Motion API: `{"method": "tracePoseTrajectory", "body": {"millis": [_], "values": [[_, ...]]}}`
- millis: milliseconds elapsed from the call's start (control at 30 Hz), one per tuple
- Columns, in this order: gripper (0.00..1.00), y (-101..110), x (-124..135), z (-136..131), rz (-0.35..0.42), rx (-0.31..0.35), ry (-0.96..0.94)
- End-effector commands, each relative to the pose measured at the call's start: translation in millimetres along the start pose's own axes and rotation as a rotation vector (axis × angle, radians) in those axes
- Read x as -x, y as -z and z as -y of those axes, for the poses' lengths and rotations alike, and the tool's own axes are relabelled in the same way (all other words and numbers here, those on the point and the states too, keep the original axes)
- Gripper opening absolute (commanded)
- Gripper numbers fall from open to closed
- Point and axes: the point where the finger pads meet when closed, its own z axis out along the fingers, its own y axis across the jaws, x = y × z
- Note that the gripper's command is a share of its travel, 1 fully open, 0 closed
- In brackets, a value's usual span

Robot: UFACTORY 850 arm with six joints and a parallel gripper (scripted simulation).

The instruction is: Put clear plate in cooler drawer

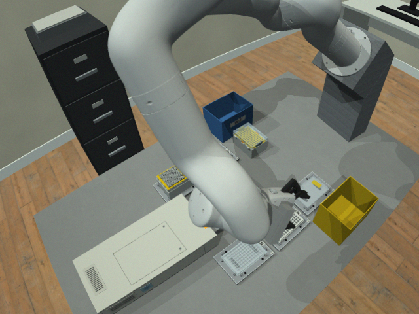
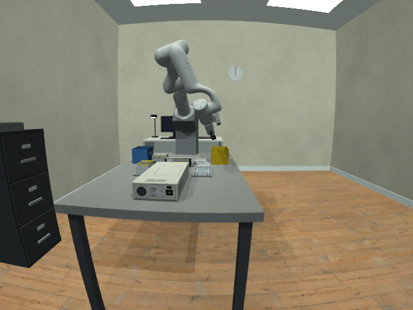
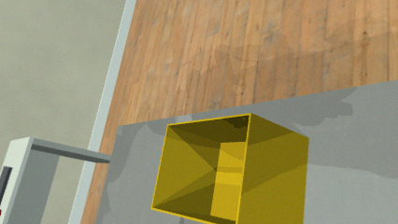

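The top view is showing the most of the bench: the gripper [image 1: 296, 190], with its fingers spread wide and nothing between them, is being held in the air above three nests lined up near the yellow bin [image 1: 345, 209]. The clear plate [image 1: 243, 256] is seen lying flat in the nest nearest the front edge of the counter, just beside the cooler [image 1: 143, 251], and it is partly hidden by the arm's elbow. The middle nest, holding a white gridded plate [image 1: 293, 224], is largely covered by the wrist, and the far nest is carrying a plate [image 1: 313, 190] with a small yellow piece on it. An orange lamp [image 1: 205, 227] is seen glowing at the cooler's end beside the arm; the drawer itself is being hidden by the arm in this view. A blue bin [image 1: 227, 114] and a yellow-filled tip box [image 1: 250, 138] are standing toward the far edge, and another box with a yellow rim [image 1: 171, 178] is sitting by the cooler's far corner.

The exterior view is giving what the top view is not: the height of the gripper [image 2: 212, 135], which is being held well above the counter [image 2: 200, 203], and the cooler's fan end [image 2: 155, 192] facing the near edge.

The wrist view is being filled by the yellow bin's [image 3: 231, 170] open inside near a counter corner, with wooden floor beyond; neither fingers nor plate are being shown there.
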Motion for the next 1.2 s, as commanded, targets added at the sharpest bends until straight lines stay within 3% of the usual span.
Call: {"method": "tracePoseTrajectory", "body": {"millis": [0,567,1167], "values": [[1.00,-0.9,15.2,4.0,0.060,0.005,-0.065],[1.00,-2.9,66.4,15.7,0.182,0.038,-0.211],[1.00,-0.1,122.8,26.8,0.325,0.123,-0.394]]}}
